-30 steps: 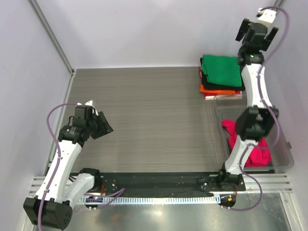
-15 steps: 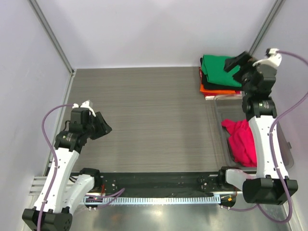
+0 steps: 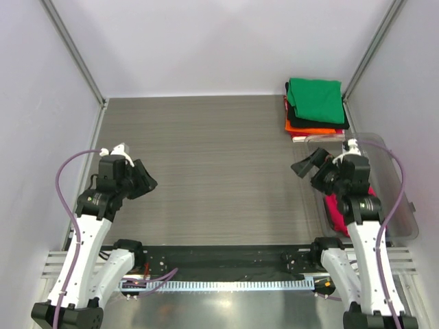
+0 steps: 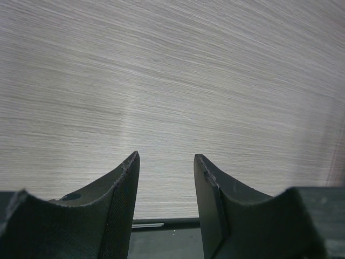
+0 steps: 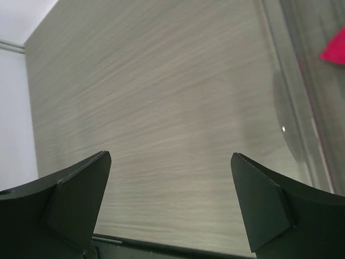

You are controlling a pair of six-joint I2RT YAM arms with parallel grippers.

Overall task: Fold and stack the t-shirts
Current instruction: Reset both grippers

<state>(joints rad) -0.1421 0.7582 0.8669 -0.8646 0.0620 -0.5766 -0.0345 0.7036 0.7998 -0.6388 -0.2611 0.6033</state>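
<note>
Since a second before, my right arm had swung down from high above the far right corner and folded low. My right gripper (image 3: 308,163) hung over the grey wood-grain table (image 3: 219,151), just beside the left wall of the clear plastic bin (image 3: 406,205). My left arm had shifted only slightly.

In the right wrist view my right gripper (image 5: 171,162) was spread wide and held nothing, with only bare table between its fingers. The bin's clear wall (image 5: 291,81) ran along the right side of that view, and a scrap of the magenta-pink t-shirt (image 5: 335,47) showed behind it.

My left gripper (image 3: 147,179) hovered over the left side of the table. In its wrist view the left gripper (image 4: 166,159) stood narrowly parted and empty.

The folded t-shirts sat stacked in the far right corner. The green t-shirt (image 3: 315,99) lay on top, the black t-shirt (image 3: 296,118) under it and the orange t-shirt (image 3: 312,129) below that. The magenta-pink t-shirt (image 3: 338,207) lay crumpled inside the bin, partly hidden behind my right arm.
</note>
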